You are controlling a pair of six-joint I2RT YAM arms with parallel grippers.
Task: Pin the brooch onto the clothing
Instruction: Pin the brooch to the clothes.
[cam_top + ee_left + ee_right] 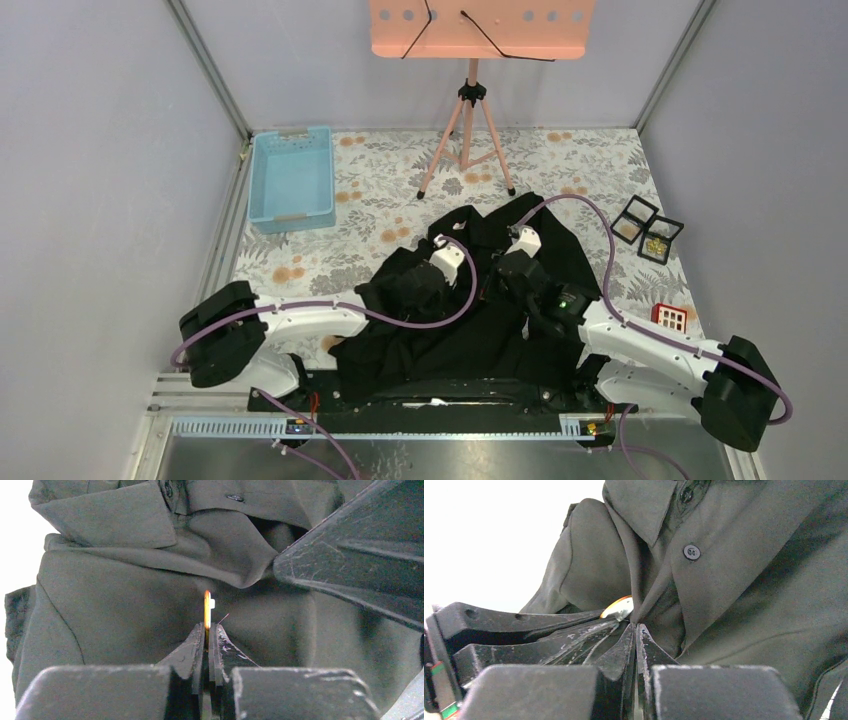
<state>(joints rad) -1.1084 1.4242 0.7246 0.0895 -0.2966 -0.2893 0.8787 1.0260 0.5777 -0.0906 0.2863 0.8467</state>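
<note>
The black collared shirt (470,330) lies crumpled on the table between both arms. My left gripper (208,626) is shut on the brooch (207,609), a thin gold piece seen edge-on, standing up from the fingertips just in front of the shirt's chest fabric (125,605). My right gripper (636,626) is shut on a fold of the shirt (734,580) below the collar and button placket. Its fingers (350,555) show at the right of the left wrist view, pulling the fabric taut. The brooch (618,608) also shows just left of my right fingertips. In the top view both grippers (470,268) (498,268) meet over the shirt.
A light blue bin (292,178) stands at the back left. A pink tripod stand (467,130) is at the back centre. Small black open boxes (648,228) and a red box (669,317) sit at the right on the floral cloth (340,240).
</note>
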